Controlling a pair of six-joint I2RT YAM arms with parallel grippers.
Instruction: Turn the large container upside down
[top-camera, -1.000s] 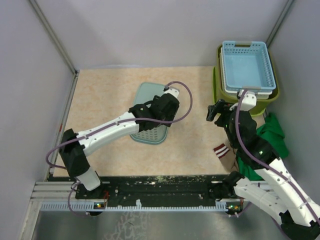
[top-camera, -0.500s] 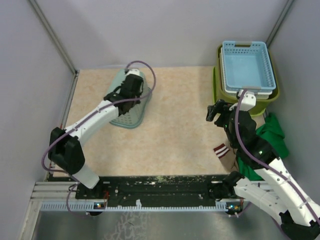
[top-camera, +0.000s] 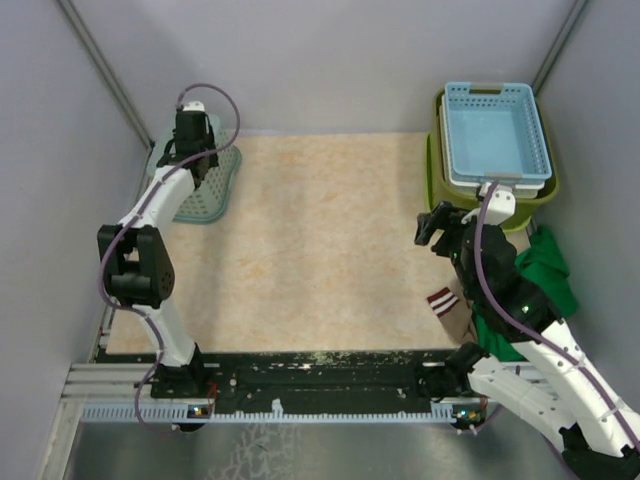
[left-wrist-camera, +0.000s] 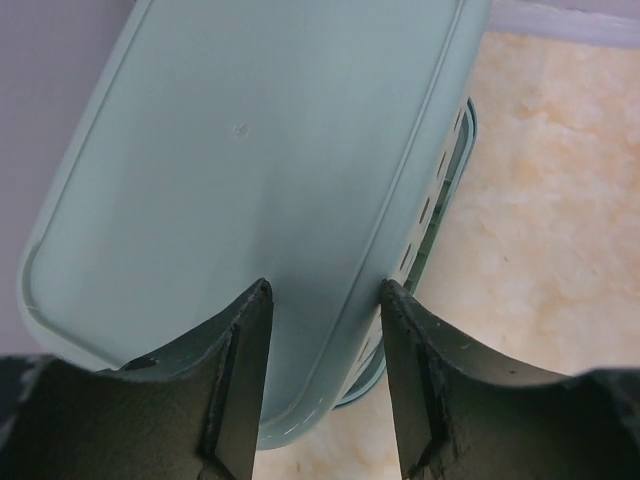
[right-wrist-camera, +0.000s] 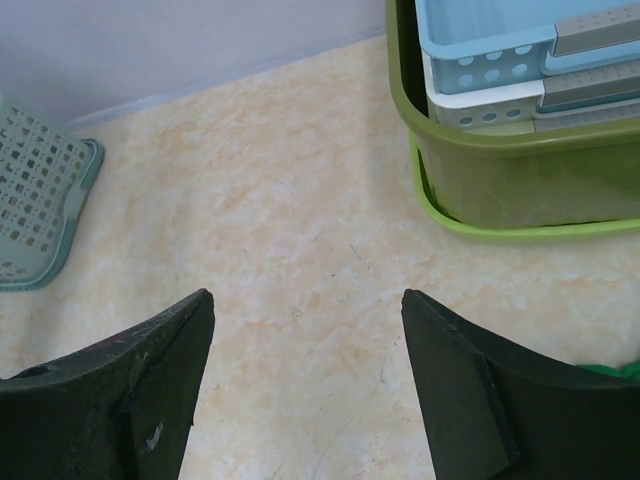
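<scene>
The big lime-green plastic tub (top-camera: 530, 207) stood in the upper right of the top view, open side up. A white plastic basket (right-wrist-camera: 480, 103) and a light blue plastic basket (top-camera: 495, 130) sat stacked inside it. The right gripper (right-wrist-camera: 308, 300) hung just below the tub in that view, wide open and holding nothing. The left gripper (left-wrist-camera: 325, 295) was open too, over the flat bottom of a pale teal basket with holes (top-camera: 210, 190), upside down at the upper left

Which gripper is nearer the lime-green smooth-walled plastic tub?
Right. The right gripper hovers by the lime-green plastic tub, at its near-left corner; the left gripper is far left, over the pale teal perforated basket.
</scene>
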